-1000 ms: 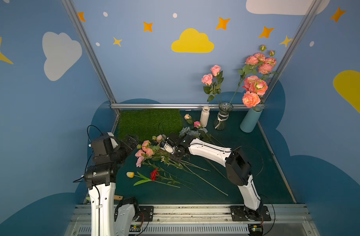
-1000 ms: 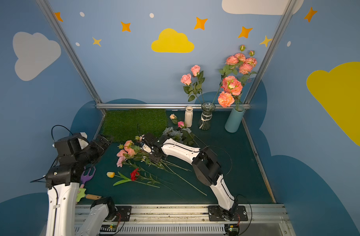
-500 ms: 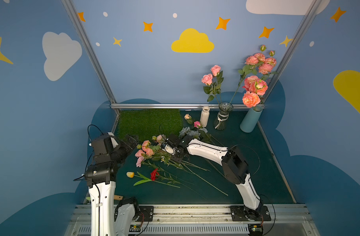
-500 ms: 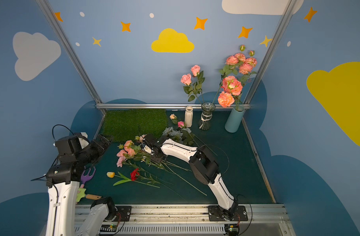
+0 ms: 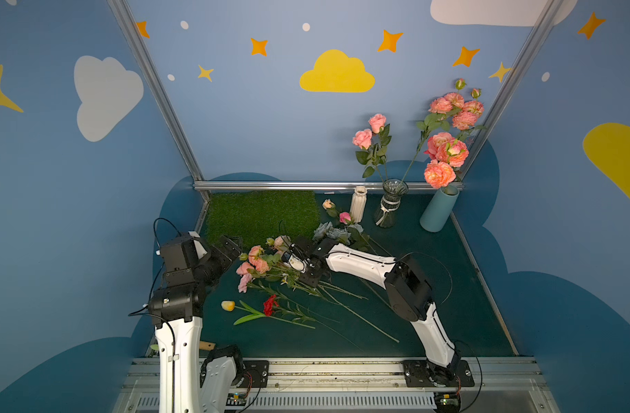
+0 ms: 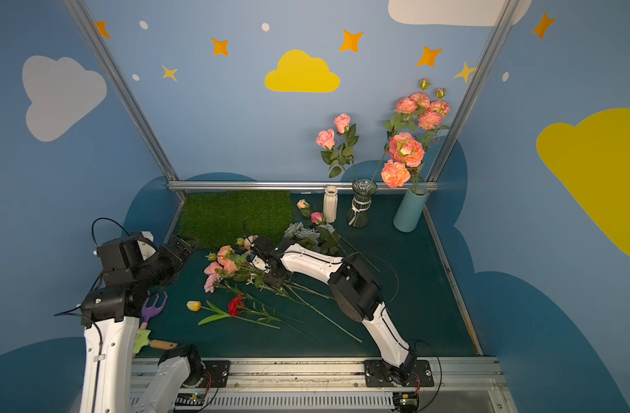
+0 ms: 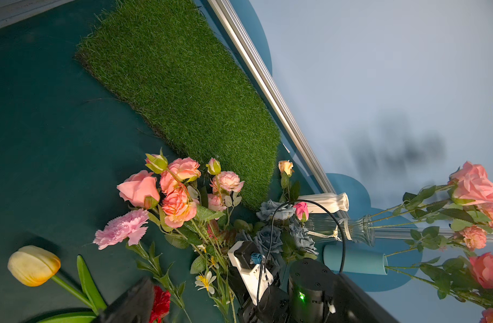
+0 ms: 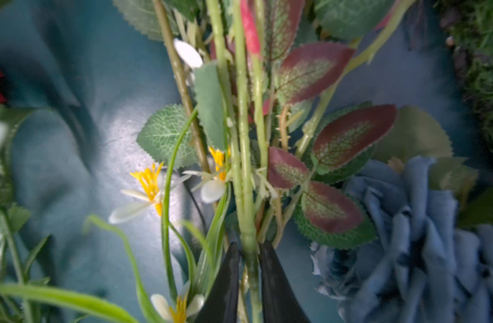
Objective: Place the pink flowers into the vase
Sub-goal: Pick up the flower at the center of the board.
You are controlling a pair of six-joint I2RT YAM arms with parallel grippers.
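Stem [image 8: 243, 167] of pink flowers [image 5: 255, 260] sat pinched in right gripper [image 8: 248, 245], seemingly for lifting; left gripper [image 5: 230, 246] hung wide.

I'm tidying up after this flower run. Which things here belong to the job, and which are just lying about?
Job: pink flowers, lying in a pile; right gripper, shut on one stem there; glass vase and teal vase, already holding pink blooms; white vase, empty.

Lying about: tulip; red carnation; grey-blue roses; grass mat; garden fork.
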